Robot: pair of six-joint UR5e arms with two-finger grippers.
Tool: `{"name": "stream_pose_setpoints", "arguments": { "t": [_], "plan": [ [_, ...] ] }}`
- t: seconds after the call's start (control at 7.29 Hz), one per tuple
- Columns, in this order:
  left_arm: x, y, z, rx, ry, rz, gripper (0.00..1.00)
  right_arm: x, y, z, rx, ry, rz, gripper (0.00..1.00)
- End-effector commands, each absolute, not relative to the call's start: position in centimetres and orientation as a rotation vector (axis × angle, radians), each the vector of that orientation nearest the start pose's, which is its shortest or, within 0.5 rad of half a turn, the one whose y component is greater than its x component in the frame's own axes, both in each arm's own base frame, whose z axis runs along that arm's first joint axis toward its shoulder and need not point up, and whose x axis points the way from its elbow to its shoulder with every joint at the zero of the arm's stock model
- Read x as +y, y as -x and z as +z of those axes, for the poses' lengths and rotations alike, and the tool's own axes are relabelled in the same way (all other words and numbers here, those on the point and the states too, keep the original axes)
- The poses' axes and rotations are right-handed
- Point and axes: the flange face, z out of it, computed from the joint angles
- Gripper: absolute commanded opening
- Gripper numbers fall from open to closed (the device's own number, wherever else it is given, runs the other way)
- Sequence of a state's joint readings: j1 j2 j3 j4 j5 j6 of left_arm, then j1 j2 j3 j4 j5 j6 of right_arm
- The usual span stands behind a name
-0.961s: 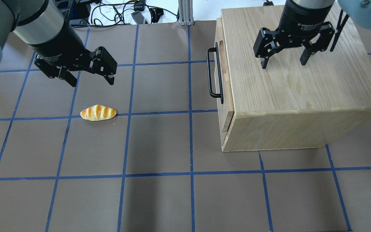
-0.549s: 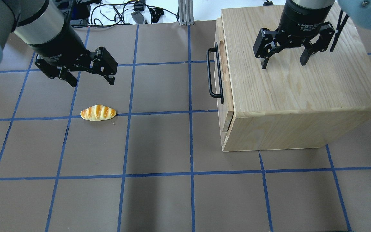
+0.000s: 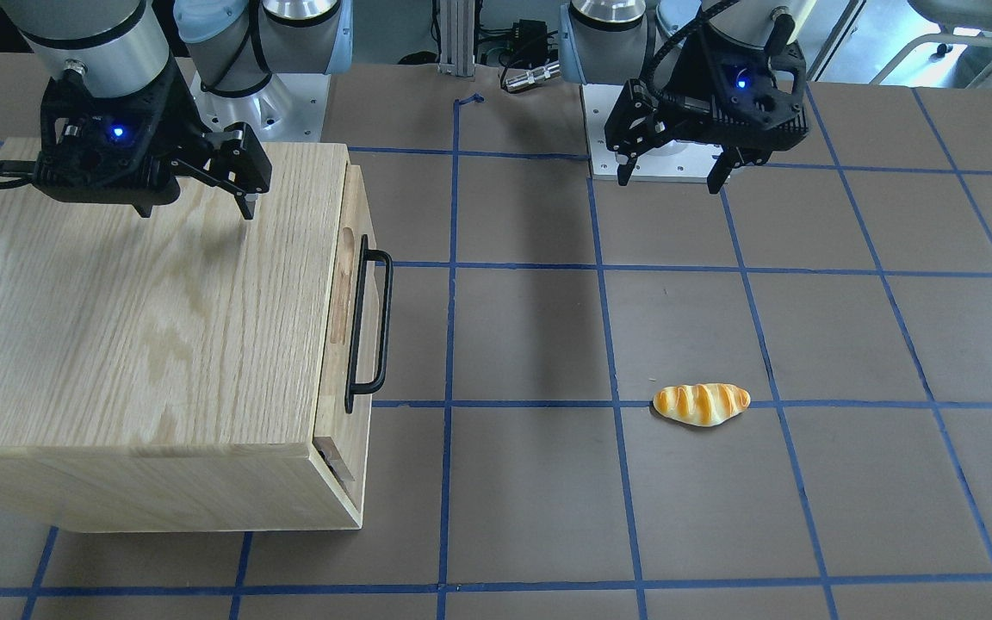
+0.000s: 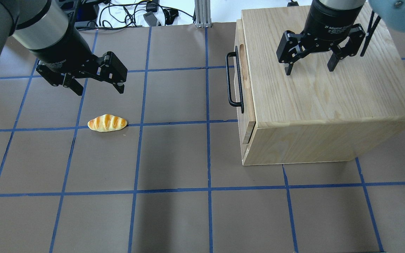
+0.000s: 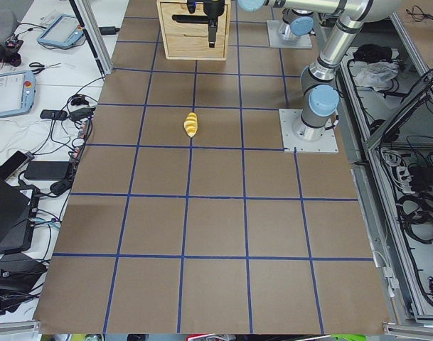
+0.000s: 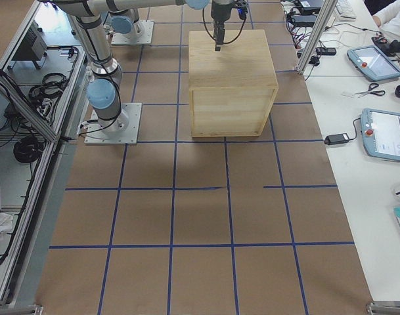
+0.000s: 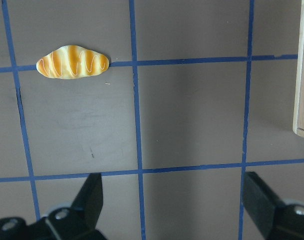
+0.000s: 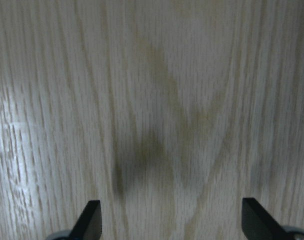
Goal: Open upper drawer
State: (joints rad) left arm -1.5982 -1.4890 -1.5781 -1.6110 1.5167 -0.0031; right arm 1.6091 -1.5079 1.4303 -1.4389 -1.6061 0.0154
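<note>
Brown table mat with a blue tape grid nearest the robot. Further out on the left half, a striped bread roll lies on a grid line. Just nearer the robot the left gripper hangs above the mat, fingers spread wide, nothing between them, well apart from the roll. On the right half stands the oak cabinet. The upper drawer is in the cabinet's side that faces the table's middle; its front panel sits close against the body, not pulled out, and no finger touches the black bar handle. The right gripper hovers over the cabinet top, fingers spread, empty. Cables lie past the mat's far edge.
</note>
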Motion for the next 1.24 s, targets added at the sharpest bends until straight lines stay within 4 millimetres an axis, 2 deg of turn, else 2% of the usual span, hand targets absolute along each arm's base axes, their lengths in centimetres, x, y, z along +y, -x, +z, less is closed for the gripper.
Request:
{"name": "stream_pose_setpoints", "arguments": {
  "t": [0.0,0.69,1.1],
  "plan": [
    [-45.6,15.1,51.8,3.196,-0.002,-0.047,1.0,-50.7,-14.9,51.3,3.177,0.038,0.084,1.0],
    [-45.9,15.1,51.5,3.189,0.099,-0.047,1.0,-50.6,-14.9,51.2,3.177,0.038,0.086,1.0],
    [-48.3,15.2,49.6,3.164,0.145,-0.067,1.0,-50.6,-14.9,51.2,3.177,0.038,0.086,1.0]
  ]
}}
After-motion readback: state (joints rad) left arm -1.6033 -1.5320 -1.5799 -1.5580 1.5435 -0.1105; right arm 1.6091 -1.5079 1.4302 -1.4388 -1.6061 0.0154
